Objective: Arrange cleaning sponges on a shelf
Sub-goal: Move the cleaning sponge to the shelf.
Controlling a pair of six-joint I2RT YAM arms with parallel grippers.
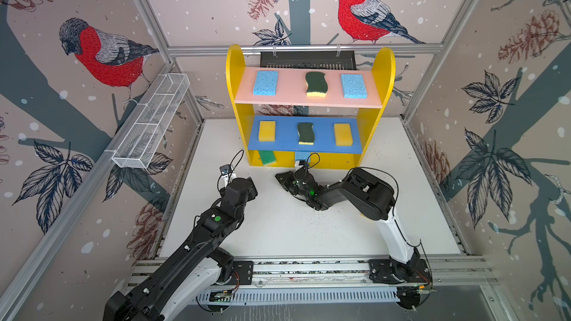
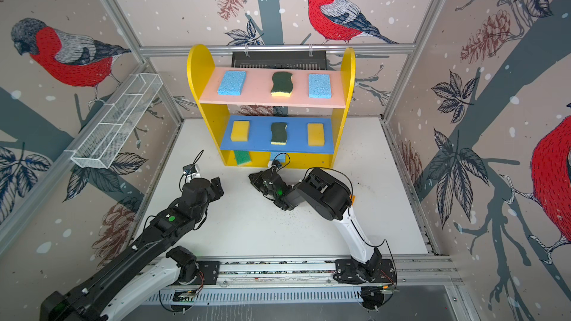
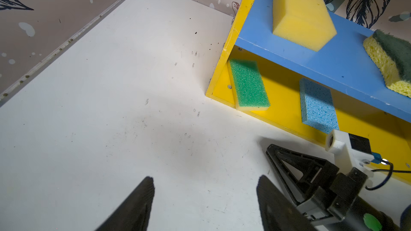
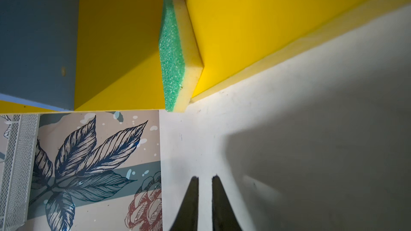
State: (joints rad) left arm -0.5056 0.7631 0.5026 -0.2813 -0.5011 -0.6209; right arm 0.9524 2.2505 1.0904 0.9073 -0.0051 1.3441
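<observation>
Eight sponges lie flat on the shelf (image 1: pixel 234 66), which stands at the worktop's (image 1: pixel 278 230) back edge.

- **Pink top board:** left blue sponge (image 1: pixel 265 83), top wavy sponge (image 1: pixel 316 83) and right blue sponge (image 1: pixel 353 85), from the left end to the right.
- **Blue middle board:** left yellow sponge (image 1: pixel 267 131), mid wavy sponge (image 1: pixel 305 133) and right yellow sponge (image 1: pixel 343 134), in the same order.

All six have their long axis running back to front.

On the yellow bottom board, the green sponge (image 3: pixel 248 83) sits at the left end beside the side panel, green face up. Its long axis runs back to front but skewed, and one front corner pokes past the front edge. The low blue sponge (image 3: pixel 317 103) is mid-board, slightly skewed, with its front end a little back from the edge. The board's right end is bare.

An orange sliver (image 2: pixel 352 198) shows by the right arm's elbow. I cannot tell if it is a sponge.

The left claw (image 3: pixel 205 181) is spread and empty over bare worktop, off the shelf's front-left corner. The right claw (image 4: pixel 204 177) is almost pressed together with nothing in it. It sits low, just in front of the bottom board's middle.

The sponges are probably light, soft and springy, and the rough faces are unlikely to slip. Take one across its short width at mid-length with a gentle squeeze. On the bottom level, reach in from the front.
</observation>
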